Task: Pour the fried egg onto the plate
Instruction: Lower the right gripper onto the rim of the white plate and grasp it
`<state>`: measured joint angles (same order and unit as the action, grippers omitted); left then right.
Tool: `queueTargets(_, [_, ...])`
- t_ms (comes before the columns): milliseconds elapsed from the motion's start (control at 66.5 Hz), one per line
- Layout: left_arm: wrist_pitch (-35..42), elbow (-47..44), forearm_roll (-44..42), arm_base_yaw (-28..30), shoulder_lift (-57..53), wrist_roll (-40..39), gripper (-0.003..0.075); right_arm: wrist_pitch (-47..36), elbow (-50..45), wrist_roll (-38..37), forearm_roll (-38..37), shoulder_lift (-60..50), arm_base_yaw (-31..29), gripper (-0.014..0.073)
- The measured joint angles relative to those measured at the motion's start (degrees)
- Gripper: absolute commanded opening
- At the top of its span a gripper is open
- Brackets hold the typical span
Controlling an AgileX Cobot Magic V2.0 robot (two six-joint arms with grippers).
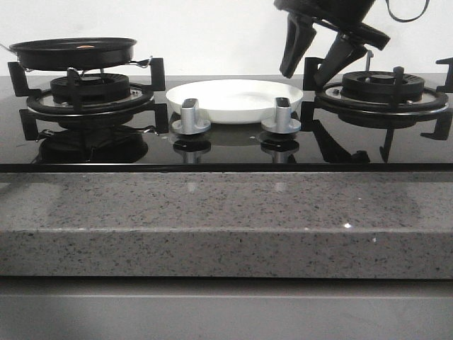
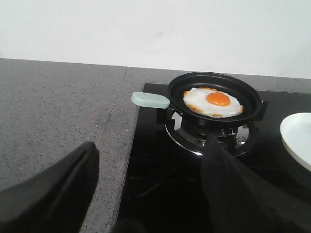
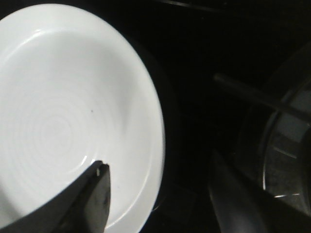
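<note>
Fried egg (image 2: 213,102) seen yolk-up in black pan (image 2: 214,95) toward counter (image 1: 212,219) left edge. Plate (image 1: 233,99) centred, bare. Right claw (image 1: 308,71) spread wide, nothing held; left claw (image 2: 146,194) likewise.

Plate (image 2: 297,138): cut by wrist-view edge. Fried egg (image 1: 85,47): mostly hidden behind pan (image 1: 74,52) rim, front view.
</note>
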<state>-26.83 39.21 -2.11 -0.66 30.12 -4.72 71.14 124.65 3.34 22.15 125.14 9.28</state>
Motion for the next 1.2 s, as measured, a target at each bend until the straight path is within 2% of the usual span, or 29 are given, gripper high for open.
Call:
queueTargets(451, [0.0, 0.0, 0.0, 0.0, 0.0, 0.0, 0.0459, 0.0, 0.0, 0.1, 3.4, 2.8, 0.0, 0.0463])
queueTargets(617, [0.0, 0.0, 0.0, 0.0, 0.0, 0.0, 0.0459, 0.0, 0.1, 0.1, 3.4, 2.9, 0.0, 0.0288])
queueTargets(692, [0.0, 0.0, 0.0, 0.0, 0.0, 0.0, 0.0459, 0.0, 0.1, 0.1, 3.4, 2.9, 0.0, 0.0238])
queueTargets(1038, [0.0, 0.0, 0.0, 0.0, 0.0, 0.0, 0.0459, 0.0, 0.1, 0.1, 3.4, 2.9, 0.0, 0.0168])
queueTargets(1204, [0.0, 0.0, 0.0, 0.0, 0.0, 0.0, 0.0459, 0.0, 0.1, 0.1, 3.4, 2.9, 0.0, 0.0163])
